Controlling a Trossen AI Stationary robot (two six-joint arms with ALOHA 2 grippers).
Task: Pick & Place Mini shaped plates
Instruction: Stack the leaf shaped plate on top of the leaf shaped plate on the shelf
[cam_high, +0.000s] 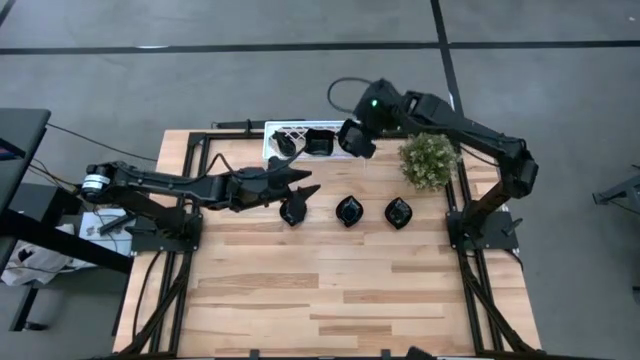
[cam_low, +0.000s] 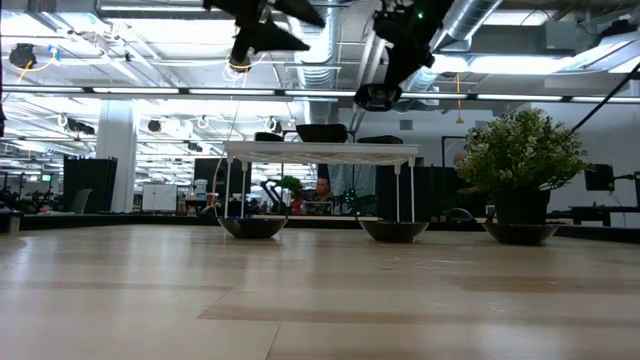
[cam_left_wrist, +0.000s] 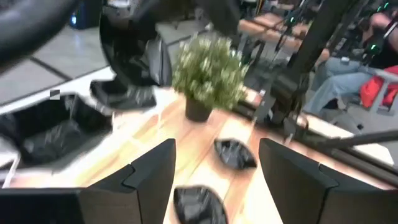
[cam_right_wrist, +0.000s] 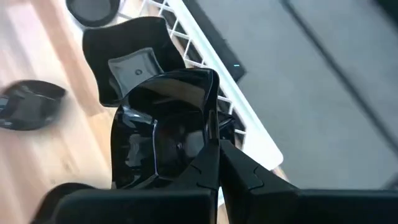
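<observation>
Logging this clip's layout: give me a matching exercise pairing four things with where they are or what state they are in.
Things:
1. left tool
2. right tool
3. potted plant
4. white rack

Places or states:
A. far edge of the table, holding a square plate
B. shut on a glossy black square plate, near the rack
C. open, raised above the three plates lined up on the wood
D. right side of the table, beside the right arm

Pairs: 1-C, 2-B, 3-D, 4-A
</observation>
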